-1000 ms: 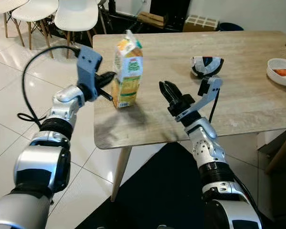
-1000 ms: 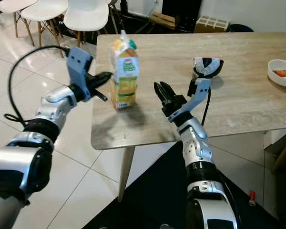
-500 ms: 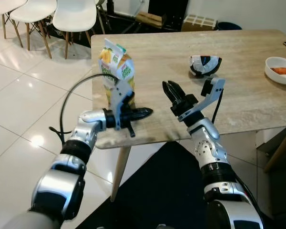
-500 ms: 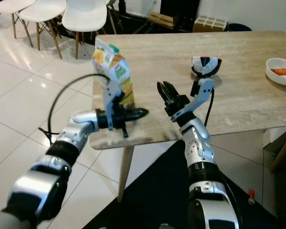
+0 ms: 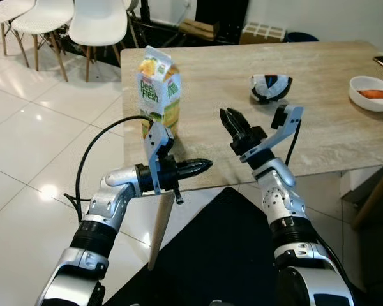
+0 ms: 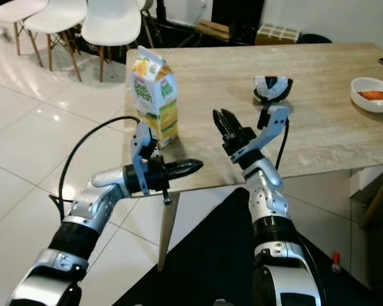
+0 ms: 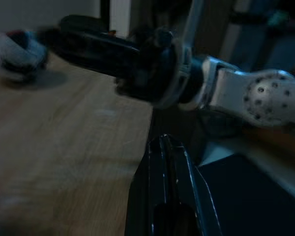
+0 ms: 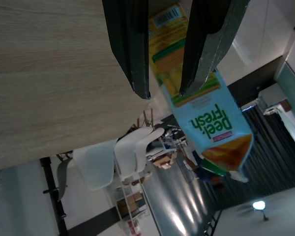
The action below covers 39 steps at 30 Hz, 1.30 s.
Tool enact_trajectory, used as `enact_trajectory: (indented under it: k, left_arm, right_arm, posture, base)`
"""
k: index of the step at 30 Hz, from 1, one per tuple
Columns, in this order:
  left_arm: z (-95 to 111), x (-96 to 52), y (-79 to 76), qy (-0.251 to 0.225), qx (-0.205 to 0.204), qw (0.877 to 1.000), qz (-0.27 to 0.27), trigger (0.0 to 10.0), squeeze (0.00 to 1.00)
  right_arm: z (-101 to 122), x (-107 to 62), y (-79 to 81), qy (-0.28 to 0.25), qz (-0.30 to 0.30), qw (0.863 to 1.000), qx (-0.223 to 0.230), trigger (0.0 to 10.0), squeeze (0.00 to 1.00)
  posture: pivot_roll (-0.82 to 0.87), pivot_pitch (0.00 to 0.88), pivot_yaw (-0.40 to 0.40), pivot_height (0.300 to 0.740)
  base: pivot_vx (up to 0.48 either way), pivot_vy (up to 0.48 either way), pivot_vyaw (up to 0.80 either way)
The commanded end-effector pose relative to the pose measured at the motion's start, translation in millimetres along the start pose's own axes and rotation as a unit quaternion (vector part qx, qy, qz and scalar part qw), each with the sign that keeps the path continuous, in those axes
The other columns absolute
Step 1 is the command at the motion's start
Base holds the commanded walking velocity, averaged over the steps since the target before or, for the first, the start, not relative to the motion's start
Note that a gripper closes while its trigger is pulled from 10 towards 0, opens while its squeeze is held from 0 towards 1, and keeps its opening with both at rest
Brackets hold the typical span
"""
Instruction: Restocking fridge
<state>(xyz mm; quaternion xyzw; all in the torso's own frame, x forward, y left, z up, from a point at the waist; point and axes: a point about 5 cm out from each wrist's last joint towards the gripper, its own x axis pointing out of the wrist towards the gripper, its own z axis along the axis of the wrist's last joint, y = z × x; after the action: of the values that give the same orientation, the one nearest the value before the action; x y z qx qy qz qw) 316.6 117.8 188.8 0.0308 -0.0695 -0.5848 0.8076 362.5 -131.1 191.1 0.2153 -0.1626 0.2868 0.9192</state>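
The juice carton stands just past the open right claw, ready to grab. The closed left claw waits low at the table edge.

Pale wood counter on glossy white floor tiles; white chairs behind, black mat below.

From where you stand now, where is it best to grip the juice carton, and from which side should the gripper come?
Probably the flat side walls at mid-height. The juice carton stands upright near the table corner, and its gabled top gives poor purchase. The right gripper, fingers open, hovers to its right and points toward it in the wrist view, so a level approach from that side seems easiest.
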Motion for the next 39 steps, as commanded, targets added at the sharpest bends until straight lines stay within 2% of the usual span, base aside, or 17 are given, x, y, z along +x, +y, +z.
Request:
enact_trajectory:
  k: [1,4,10,13,14,15,16,17,18,19,20,21,23,25,28,34,39]
  left_arm:
    - [3,-13.8,2.9,0.013,0.017,0.999,0.026,10.0,0.00]
    - [7,-23.3,8.5,0.014,0.022,0.998,0.051,10.0,0.00]
    - [28,-75.3,38.5,0.025,0.061,0.982,0.178,10.0,0.00]
    - [35,-85.8,44.7,0.026,0.073,0.974,0.211,10.0,0.00]
    - [44,-98.8,54.0,0.025,0.094,0.961,0.260,10.0,0.00]
    - [44,-98.8,54.0,0.025,0.094,0.961,0.260,10.0,0.00]
    - [56,-110.1,62.5,0.016,0.122,0.943,0.308,10.0,0.00]
    - [56,-110.1,62.5,0.016,0.122,0.943,0.308,10.0,0.00]
    - [65,-118.7,68.9,0.006,0.142,0.927,0.348,10.0,0.00]
    - [65,-118.7,68.9,0.006,0.142,0.927,0.348,10.0,0.00]
    - [74,-125.8,74.2,-0.010,0.158,0.910,0.384,10.0,0.00]
    - [74,-125.8,74.2,-0.010,0.158,0.910,0.384,10.0,0.00]
    - [89,-136.0,82.0,-0.031,0.194,0.871,0.451,10.0,0.00]
    - [89,-136.0,82.0,-0.031,0.194,0.871,0.451,10.0,0.00]
    - [96,-143.5,95.6,-0.013,0.213,0.834,0.508,10.0,0.00]
    - [89,-132.3,112.7,0.025,0.204,0.842,0.499,10.0,0.00]
    - [81,-116.2,124.2,0.033,0.158,0.853,0.497,10.0,0.00]
  right_arm:
    - [-2,-1.4,-2.1,0.005,-0.003,1.000,0.004,10.0,0.00]
    - [-2,-1.1,-1.8,0.005,-0.002,1.000,0.005,10.0,0.00]
    - [-4,1.6,0.9,0.009,0.009,1.000,0.009,10.0,0.00]
    - [-4,2.1,1.3,0.010,0.010,1.000,0.009,10.0,0.00]
    - [-4,2.7,1.3,0.010,0.011,1.000,0.009,10.0,0.00]
    - [-4,2.7,1.3,0.010,0.011,1.000,0.009,10.0,0.00]
    - [-4,3.0,1.0,0.012,0.009,1.000,0.008,10.0,0.00]
    - [-4,3.0,1.0,0.012,0.009,1.000,0.008,10.0,0.00]
    - [-5,3.1,0.5,0.015,0.007,1.000,0.007,10.0,0.00]
    - [-5,3.1,0.5,0.015,0.007,1.000,0.007,10.0,0.00]
    - [-6,2.9,-0.3,0.018,0.004,1.000,0.005,10.0,0.00]
    - [-6,2.9,-0.3,0.018,0.004,1.000,0.005,10.0,0.00]
    - [-8,2.3,-3.6,0.029,-0.012,1.000,-0.005,10.0,0.00]
    - [-8,2.3,-3.6,0.029,-0.012,1.000,-0.005,10.0,0.00]
    - [-11,3.3,-6.2,0.042,-0.025,0.999,-0.020,10.0,0.00]
    - [-13,5.4,-4.9,0.045,-0.024,0.999,-0.019,10.0,0.00]
    - [-14,4.8,-4.8,0.045,-0.028,0.998,-0.019,10.0,0.00]
  posture:
    - [-0.07,0.122,-0.039,0.740]
    - [-0.07,0.121,-0.043,0.740]
    - [-0.06,0.124,-0.051,0.740]
    - [-0.06,0.124,-0.051,0.740]
    - [-0.06,0.124,-0.051,0.740]
    - [-0.06,0.124,-0.051,0.740]
    - [-0.06,0.123,-0.052,0.740]
    - [-0.06,0.123,-0.052,0.740]
    - [-0.06,0.124,-0.052,0.740]
    - [-0.06,0.124,-0.052,0.740]
    - [-0.06,0.123,-0.052,0.740]
    - [-0.06,0.123,-0.052,0.740]
    - [-0.06,0.121,-0.054,0.740]
    - [-0.06,0.121,-0.054,0.740]
    - [-0.06,0.122,-0.056,0.740]
    - [-0.06,0.131,-0.057,0.740]
    - [-0.07,0.144,-0.046,0.740]
  base:
    - [0.000,0.000,0.00]
    - [0.000,0.000,0.00]
    - [0.000,0.000,0.00]
    - [0.000,0.000,0.00]
    - [0.000,0.000,0.00]
    - [0.000,0.000,0.00]
    - [0.000,0.000,0.00]
    - [0.000,0.000,0.00]
    - [0.000,0.000,0.00]
    - [0.000,0.000,0.00]
    - [0.000,0.000,0.00]
    - [0.000,0.000,0.00]
    - [0.000,0.000,0.00]
    - [0.000,0.000,0.00]
    - [0.000,0.000,0.00]
    - [0.000,0.000,0.00]
    - [0.000,0.000,0.00]
